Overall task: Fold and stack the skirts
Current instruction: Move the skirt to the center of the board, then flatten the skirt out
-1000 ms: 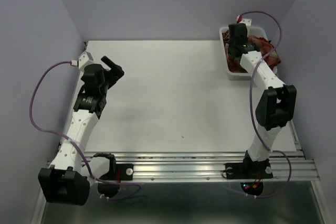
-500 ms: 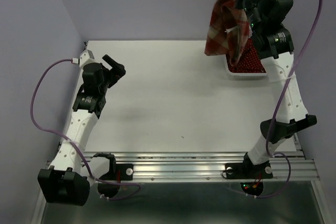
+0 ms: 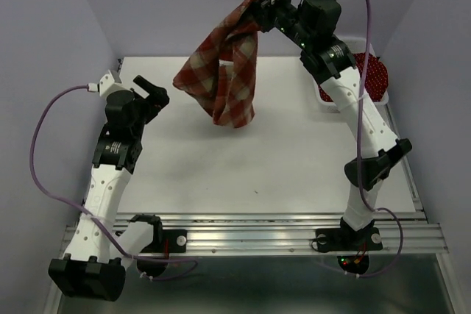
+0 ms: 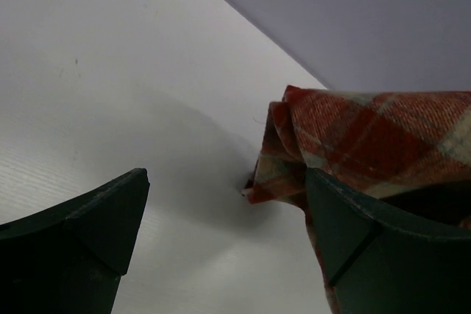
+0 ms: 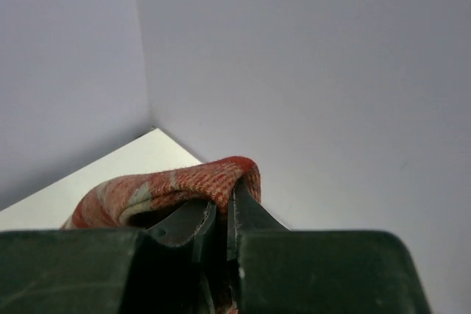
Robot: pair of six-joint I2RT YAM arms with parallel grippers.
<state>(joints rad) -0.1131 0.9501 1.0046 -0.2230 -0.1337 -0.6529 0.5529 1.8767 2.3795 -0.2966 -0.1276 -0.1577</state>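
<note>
We see the red-and-cream checked cloth skirt (image 3: 221, 82) as a coarse, matt weave — fuzzy up close. The white table (image 3: 221, 167) looks smooth and matt. The silver metal rail (image 3: 257, 229) has a dull sheen; the fingers (image 4: 81, 233) of the left hand (image 4: 227, 182) look like dark matt plastic.

Red-and-cream check against white and lavender

The checked skirt (image 3: 221, 79), upper centre of the top view, is brick red crossed by broad cream bands and darker red lines, and both wrist views show the same woven check. At upper right, the dotted skirt (image 3: 372, 75) is dark red with tiny white dots, and the mesh basket (image 3: 326, 99) is white. The table (image 3: 257, 159) is plain white and the walls (image 3: 147, 5) pale lavender. The arms (image 3: 110, 174) are white with black joints and the cables (image 3: 44, 159) purple.
</note>
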